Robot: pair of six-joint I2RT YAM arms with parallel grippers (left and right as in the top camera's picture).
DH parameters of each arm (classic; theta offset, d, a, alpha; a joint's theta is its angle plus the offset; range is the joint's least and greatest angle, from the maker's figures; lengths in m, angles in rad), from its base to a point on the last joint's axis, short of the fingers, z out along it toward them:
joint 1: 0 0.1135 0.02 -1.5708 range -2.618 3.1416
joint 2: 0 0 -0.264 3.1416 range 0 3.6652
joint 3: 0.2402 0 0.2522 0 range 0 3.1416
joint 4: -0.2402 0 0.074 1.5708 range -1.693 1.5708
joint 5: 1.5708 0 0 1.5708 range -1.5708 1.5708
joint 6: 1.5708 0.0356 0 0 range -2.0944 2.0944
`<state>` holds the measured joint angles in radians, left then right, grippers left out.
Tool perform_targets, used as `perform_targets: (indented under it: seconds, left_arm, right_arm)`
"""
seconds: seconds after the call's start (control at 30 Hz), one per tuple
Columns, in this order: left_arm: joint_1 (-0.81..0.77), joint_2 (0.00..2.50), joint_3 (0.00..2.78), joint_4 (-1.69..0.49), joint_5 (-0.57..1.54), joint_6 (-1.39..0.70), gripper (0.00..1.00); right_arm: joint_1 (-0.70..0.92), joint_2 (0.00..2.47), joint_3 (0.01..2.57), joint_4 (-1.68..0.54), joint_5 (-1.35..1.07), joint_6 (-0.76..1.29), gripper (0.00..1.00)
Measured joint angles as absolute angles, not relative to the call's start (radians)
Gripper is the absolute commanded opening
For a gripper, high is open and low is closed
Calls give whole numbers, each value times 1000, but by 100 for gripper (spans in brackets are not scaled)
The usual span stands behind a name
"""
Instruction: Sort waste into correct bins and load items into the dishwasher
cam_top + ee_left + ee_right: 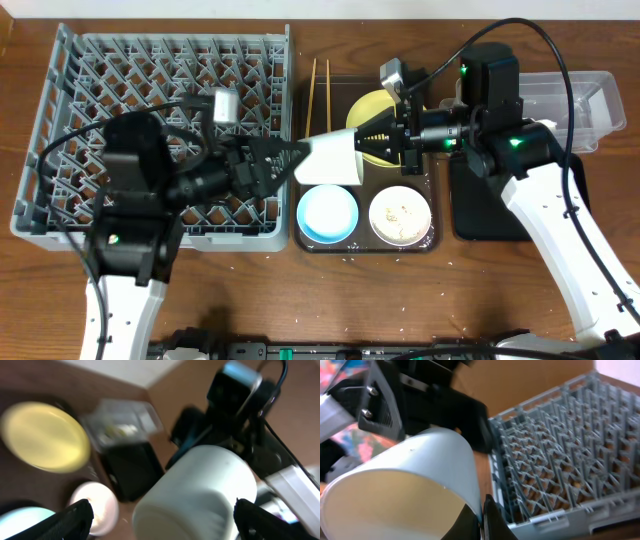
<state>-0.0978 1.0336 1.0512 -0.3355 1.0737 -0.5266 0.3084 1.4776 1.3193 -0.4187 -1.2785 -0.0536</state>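
Two grippers on one cup. The right gripper (482,522) is pinched onto the rim wall of the white cup (335,158). The left gripper (164,519) is spread wide around the cup's closed end. Of its fingers (75,517), one sits just beside the wall and the other is clear of it.

The cup is held on its side, mouth toward 3 o'clock, over the left edge of the brown tray (363,244). It is plain white. The dish rack (100,90) is at the cup's 9 o'clock, just beside it.

Clock positions from the cup:
- chopsticks (320,95) at 12
- yellow plate (372,108) at 1
- blue bowl (327,215) at 6
- white bowl (401,217) at 4, with pale scraps (400,212) inside

All four sit on the brown tray.

Past the tray, the black tray (480,210) is at 3 to 4 and the clear tub (575,105) at 2. The left wrist view shows something green-yellow (120,430) in the tub, too blurred to read any print.
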Motion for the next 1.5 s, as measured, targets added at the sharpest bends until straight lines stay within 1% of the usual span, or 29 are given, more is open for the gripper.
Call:
perform_targets:
  seconds: [0.07, 0.1, 0.17, 0.23, 0.27, 0.3, 0.33, 0.5, 0.67, 0.7, 0.73, 0.77, 0.83, 0.87, 0.9, 0.97, 1.1, 1.2, 1.23, 1.33, 1.4, 1.43, 1.5]
  left_arm:
    - [-124, 1051, 1051, -326, 1118, -544, 84]
    - [-137, 1056, 1051, -310, 1135, -550, 83]
    - [-172, 1061, 1052, -266, 1167, -562, 76]
    - [-189, 1062, 1052, -218, 1182, -583, 72]
    - [-194, 1063, 1052, -197, 1192, -591, 75]
    - [-197, 1065, 1052, -183, 1200, -599, 87]
    - [-198, 1064, 1052, -179, 1206, -607, 92]
    - [-218, 1071, 1052, -180, 1248, -625, 92]
    - [-218, 1072, 1052, -165, 1254, -632, 83]
    - [-218, 1072, 1052, -149, 1254, -632, 80]
    - [-218, 1072, 1052, -139, 1254, -632, 74]
    - [-218, 1074, 1052, -117, 1253, -635, 71]
    - [-217, 1079, 1052, -93, 1253, -632, 67]
    - [-213, 1078, 1052, -79, 1250, -629, 64]
    - [-211, 1077, 1052, -75, 1250, -630, 64]
    - [-192, 1076, 1052, -107, 1231, -616, 64]
    - [-104, 1075, 1055, -273, 1126, -553, 64]
    - [-29, 1070, 1056, -429, 1013, -496, 64]
    - [15, 1059, 1057, -525, 928, -470, 64]
    - [91, 1031, 1055, -699, 735, -440, 64]
    - [169, 1003, 1057, -858, 530, -437, 64]
    - [205, 996, 1057, -899, 431, -437, 63]
    - [237, 1001, 1058, -943, 298, -441, 63]
  right_arm:
    - [315, 1480, 1319, -383, -1302, -45, 1]
    - [317, 1481, 1319, -375, -1306, -43, 1]
    - [326, 1482, 1319, -321, -1314, -22, 1]
    - [326, 1482, 1319, -298, -1320, -8, 1]
    - [327, 1482, 1319, -281, -1326, -3, 1]
    - [327, 1482, 1319, -268, -1332, 6, 1]
    - [330, 1482, 1319, -258, -1334, 17, 1]
    - [361, 1482, 1319, -182, -1301, 93, 1]
    - [360, 1482, 1319, -171, -1301, 127, 1]
    - [359, 1482, 1319, -170, -1302, 133, 1]
    - [356, 1482, 1319, -170, -1304, 142, 2]
    - [353, 1481, 1320, -170, -1308, 149, 6]
    - [349, 1480, 1322, -169, -1304, 164, 34]
    - [349, 1480, 1323, -173, -1289, 166, 51]
    - [350, 1481, 1323, -174, -1283, 169, 54]
    - [344, 1481, 1323, -175, -1264, 176, 55]
    - [284, 1481, 1323, -222, -1230, 190, 55]
    - [234, 1481, 1323, -361, -1159, 197, 54]
    - [230, 1481, 1324, -411, -1120, 197, 53]
    - [234, 1481, 1326, -614, -954, 195, 52]
    - [235, 1482, 1325, -719, -818, 194, 52]
    - [238, 1482, 1325, -754, -743, 190, 52]
    - [247, 1482, 1325, -783, -664, 182, 52]
